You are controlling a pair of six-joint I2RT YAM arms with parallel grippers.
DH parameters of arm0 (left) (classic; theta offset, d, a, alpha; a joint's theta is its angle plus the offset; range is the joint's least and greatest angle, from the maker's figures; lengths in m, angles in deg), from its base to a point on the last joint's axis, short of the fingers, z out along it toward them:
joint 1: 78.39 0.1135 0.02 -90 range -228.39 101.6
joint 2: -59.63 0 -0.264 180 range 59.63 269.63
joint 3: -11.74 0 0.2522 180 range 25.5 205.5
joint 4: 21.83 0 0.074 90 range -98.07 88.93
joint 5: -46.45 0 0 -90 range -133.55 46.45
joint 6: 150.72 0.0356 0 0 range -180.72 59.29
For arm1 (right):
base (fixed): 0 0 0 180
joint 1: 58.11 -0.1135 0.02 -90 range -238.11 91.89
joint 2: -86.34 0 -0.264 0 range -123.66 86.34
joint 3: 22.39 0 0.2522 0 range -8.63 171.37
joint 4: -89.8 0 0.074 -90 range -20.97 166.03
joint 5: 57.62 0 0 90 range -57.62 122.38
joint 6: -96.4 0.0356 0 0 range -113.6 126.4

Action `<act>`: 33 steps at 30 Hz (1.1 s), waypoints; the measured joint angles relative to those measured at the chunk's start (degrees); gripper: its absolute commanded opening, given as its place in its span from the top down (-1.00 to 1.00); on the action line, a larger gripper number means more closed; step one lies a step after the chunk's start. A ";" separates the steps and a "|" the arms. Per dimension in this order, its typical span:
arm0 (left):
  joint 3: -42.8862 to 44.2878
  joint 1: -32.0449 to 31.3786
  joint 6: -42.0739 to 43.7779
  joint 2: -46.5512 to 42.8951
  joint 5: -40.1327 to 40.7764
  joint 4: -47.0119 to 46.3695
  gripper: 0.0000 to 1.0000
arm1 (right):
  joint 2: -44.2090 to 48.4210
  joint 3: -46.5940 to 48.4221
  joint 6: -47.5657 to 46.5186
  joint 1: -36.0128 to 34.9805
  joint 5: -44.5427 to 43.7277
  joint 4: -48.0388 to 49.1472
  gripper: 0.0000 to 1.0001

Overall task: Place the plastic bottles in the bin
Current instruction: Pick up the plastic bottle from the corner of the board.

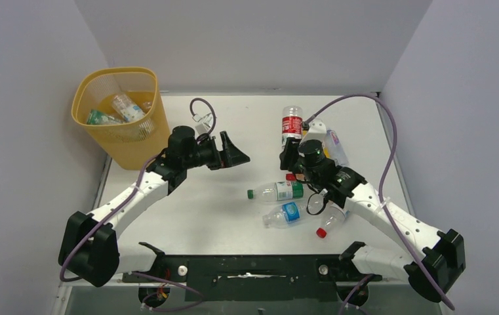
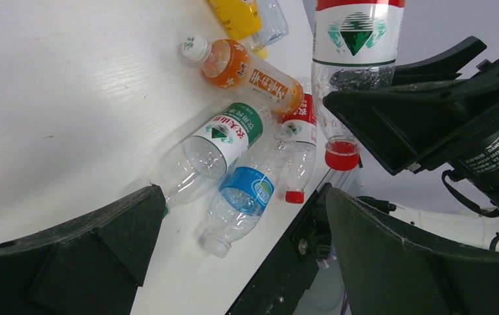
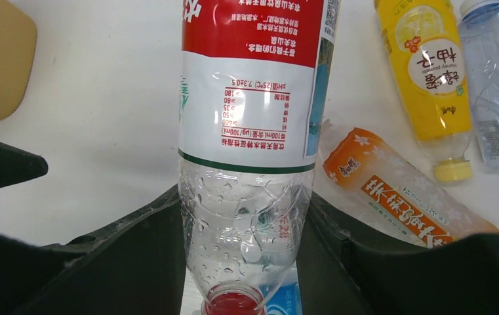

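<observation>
Top view: the right gripper (image 1: pixel 290 156) pinches a red-labelled bottle (image 1: pixel 292 123), well apart from the yellow bin (image 1: pixel 138 147); the left gripper (image 1: pixel 231 151) gapes empty.

Left wrist: a green-labelled bottle (image 2: pixel 223 134) and a blue-labelled bottle (image 2: pixel 246 190) lie touching on the table (image 2: pixel 69 98).

Right wrist: fingers (image 3: pixel 135 256) clamp the clear shoulder, cap down. The bottle looks light, thin-walled and probably slippery, so it is best held there.

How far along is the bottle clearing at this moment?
Done: at least two bottles lie in the yellow bin. In hand: the right jaws are shut on a red-labelled bottle, cap down; the left jaws are open and empty. Left: at least six on the table, including the green-labelled bottle, blue-labelled bottle and orange bottle.
</observation>
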 measured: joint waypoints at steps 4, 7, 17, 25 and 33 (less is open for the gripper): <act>-0.50 0.00 -1.64 0.00 -0.04 -0.22 -0.95 | 0.00 -1.68 0.17 -2.43 -1.20 0.20 0.02; -0.50 0.07 -2.62 0.00 -0.04 -1.03 -0.95 | 0.00 -2.27 0.17 -3.28 -1.36 0.15 0.03; -0.50 1.25 -5.14 0.09 -1.60 -2.78 -0.95 | 0.17 -3.23 0.17 -3.54 -0.26 1.01 0.04; -3.04 3.41 -8.61 0.04 -3.23 -7.39 -0.95 | 1.31 -3.69 0.55 -3.89 1.22 0.98 0.04; -7.50 3.93 -17.05 0.52 -5.46 -17.03 -0.96 | 2.60 -5.73 2.58 -4.98 3.15 2.27 0.05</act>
